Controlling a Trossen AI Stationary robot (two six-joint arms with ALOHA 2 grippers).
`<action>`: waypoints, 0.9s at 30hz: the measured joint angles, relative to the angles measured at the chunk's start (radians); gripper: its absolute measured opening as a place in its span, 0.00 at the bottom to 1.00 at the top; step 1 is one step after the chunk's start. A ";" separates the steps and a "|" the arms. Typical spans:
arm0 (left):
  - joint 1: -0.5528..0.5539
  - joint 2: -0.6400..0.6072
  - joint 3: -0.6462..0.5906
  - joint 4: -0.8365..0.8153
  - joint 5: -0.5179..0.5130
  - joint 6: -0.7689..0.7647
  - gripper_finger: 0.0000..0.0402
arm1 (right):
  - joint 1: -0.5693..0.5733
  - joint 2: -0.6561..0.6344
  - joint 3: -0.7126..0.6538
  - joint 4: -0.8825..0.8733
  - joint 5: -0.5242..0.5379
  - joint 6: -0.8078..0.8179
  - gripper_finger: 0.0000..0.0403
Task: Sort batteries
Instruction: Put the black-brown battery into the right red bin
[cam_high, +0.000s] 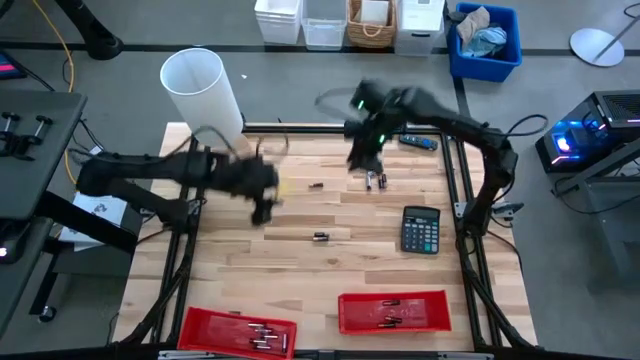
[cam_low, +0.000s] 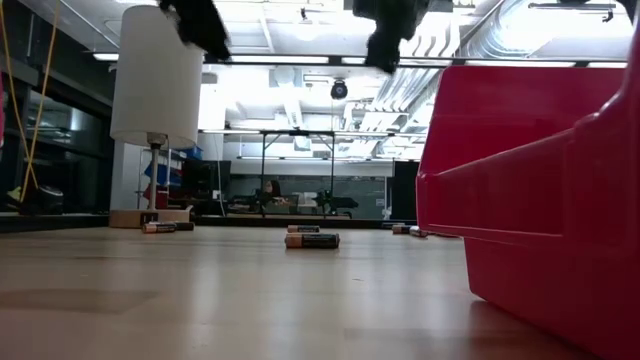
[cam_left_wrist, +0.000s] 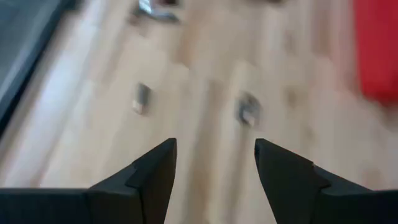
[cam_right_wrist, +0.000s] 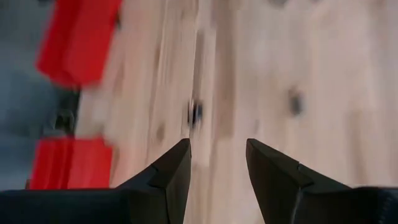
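Hovering over the tabletop (cam_high: 300, 270), both arms are up off the wood, nothing in either grip. Left gripper (cam_high: 262, 212) sits over the left-centre of the tabletop, fingers (cam_left_wrist: 155, 171) half open w/ bare wood showing between them. Right gripper (cam_high: 365, 160) is toward the far side, right of centre, fingers (cam_right_wrist: 177, 168) partly apart, also empty.

Batteries are scattered. Two lie side by side near the middle (cam_high: 321, 237), another further back (cam_high: 315, 186), and a small cluster (cam_high: 376, 180) sits just below the right gripper. From the low view a battery (cam_low: 312, 240) lies flat on its side mid-table, w/ a couple more further back (cam_low: 160, 227). Left wrist view shows three blurred batteries on the wood ahead of the fingers, one (cam_left_wrist: 142, 98) apart from the others (cam_left_wrist: 248, 109).

Two red bins sit at the near edge: the left bin (cam_high: 200, 325) holds several batteries (cam_high: 262, 338), the right bin (cam_high: 350, 310) holds a few too (cam_high: 392, 320). The right bin's wall fills the right side of the low view.

Calculator (cam_high: 421, 229) rests on the right part of the tabletop, well apart from both grippers. A blue-and-black remote control (cam_high: 420, 142) lies at the far edge by the right arm. White cylinder (cam_high: 203, 92) stands at the far left corner.
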 joint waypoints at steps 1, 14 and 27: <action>0.067 -0.017 -0.048 0.080 0.035 0.029 0.52 | 0.026 -0.001 -0.059 0.019 0.019 0.007 0.37; 0.447 -0.017 -0.496 1.135 0.283 -0.200 0.53 | -0.043 -0.009 -0.615 0.285 0.313 0.581 0.37; 0.474 -0.010 -0.563 1.190 0.351 -0.258 0.53 | -0.248 -0.006 -0.674 0.281 0.553 0.787 0.29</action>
